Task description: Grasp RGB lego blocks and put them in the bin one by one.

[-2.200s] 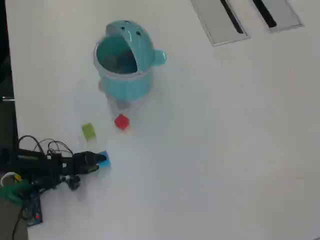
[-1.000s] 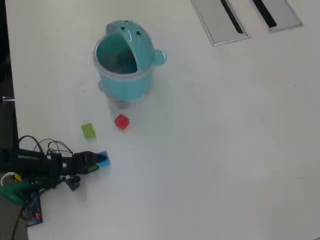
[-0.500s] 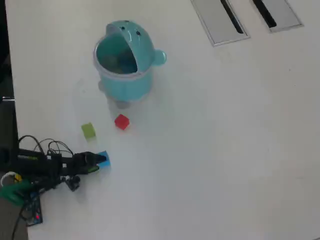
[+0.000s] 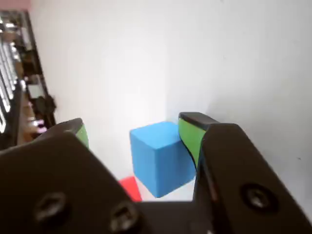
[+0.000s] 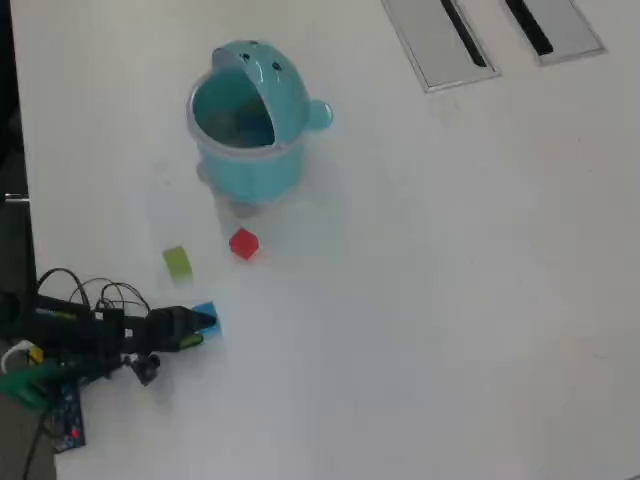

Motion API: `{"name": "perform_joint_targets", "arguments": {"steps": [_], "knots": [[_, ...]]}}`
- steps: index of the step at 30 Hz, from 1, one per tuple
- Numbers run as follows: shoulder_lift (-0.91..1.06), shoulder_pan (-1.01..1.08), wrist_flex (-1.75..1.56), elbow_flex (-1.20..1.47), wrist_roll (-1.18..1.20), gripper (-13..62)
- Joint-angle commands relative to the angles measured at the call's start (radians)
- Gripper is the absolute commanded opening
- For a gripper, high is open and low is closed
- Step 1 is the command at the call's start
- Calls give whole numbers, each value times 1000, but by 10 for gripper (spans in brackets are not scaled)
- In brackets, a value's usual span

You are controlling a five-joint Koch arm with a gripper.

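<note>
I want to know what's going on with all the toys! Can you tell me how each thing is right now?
gripper: open, jaws on both sides of the blue block
blue block: on the table, right jaw touching it, not lifted
red block: loose on the table
yellowish-green block: loose on the table
bin: upright, lid flipped open

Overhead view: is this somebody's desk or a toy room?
Probably an office or lab desk. The plain white table has metal cable slots set into it, and a small wired robot arm sits at its edge near the whale-like bin.
</note>
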Motion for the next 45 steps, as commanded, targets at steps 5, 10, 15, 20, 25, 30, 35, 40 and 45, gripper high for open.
{"name": "perform_joint_targets", "arguments": {"steps": [5, 10, 15, 20, 25, 30, 35, 40, 45], "knots": [[54, 3, -213, 67, -74, 338], [54, 2, -290, 61, -97, 330], [55, -15, -391, 60, -104, 330], [55, -44, -532, 58, -153, 330], [55, -103, -652, 57, -244, 330], [58, -175, -716, 63, -357, 328], [57, -245, -741, 52, -428, 322], [58, -374, -772, 37, -505, 325], [60, -448, -772, -6, -589, 326]]}}
